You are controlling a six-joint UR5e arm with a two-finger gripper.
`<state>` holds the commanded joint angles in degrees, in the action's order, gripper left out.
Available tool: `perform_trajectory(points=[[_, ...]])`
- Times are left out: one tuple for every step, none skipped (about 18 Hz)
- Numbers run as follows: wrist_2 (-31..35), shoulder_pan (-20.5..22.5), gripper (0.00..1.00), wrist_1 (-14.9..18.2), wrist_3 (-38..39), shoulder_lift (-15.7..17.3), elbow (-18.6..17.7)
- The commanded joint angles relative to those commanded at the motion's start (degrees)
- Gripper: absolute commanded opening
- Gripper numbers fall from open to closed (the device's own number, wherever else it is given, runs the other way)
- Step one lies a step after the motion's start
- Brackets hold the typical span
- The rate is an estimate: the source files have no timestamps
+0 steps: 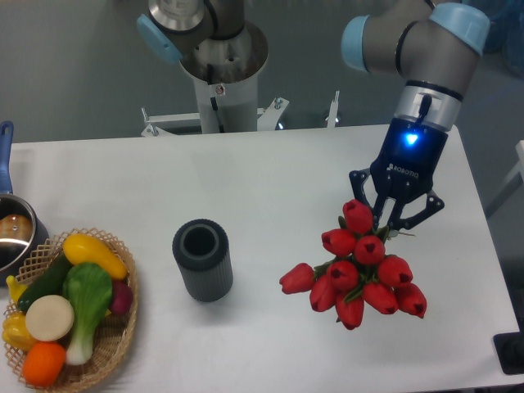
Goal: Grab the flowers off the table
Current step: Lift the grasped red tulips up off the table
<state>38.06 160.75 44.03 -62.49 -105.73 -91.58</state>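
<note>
**Camera view: tulips held above the tabletop**

We see the gripper at the right side of the table, its two fingers closed around the green stems of the flowers. The red buds hang below and in front of the fingers, facing us, seemingly raised off the white surface. To the left we find a dark ribbed cylinder standing upright, and further left a wicker basket of toy vegetables, with a pot at the table's edge.
</note>
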Motion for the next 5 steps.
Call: perform_trajectory(points=[[0.0,0.0,0.02,0.0,0.0,0.0,0.0],[-0.1,-0.1,0.02,0.0,0.0,0.1,0.0],[-0.2,-0.3,0.02,0.0,0.0,0.3,0.0],[-0.3,-0.4,0.02,0.0,0.0,0.5,0.0],[-0.3,-0.4,0.02,0.0,0.2,0.5,-0.1]])
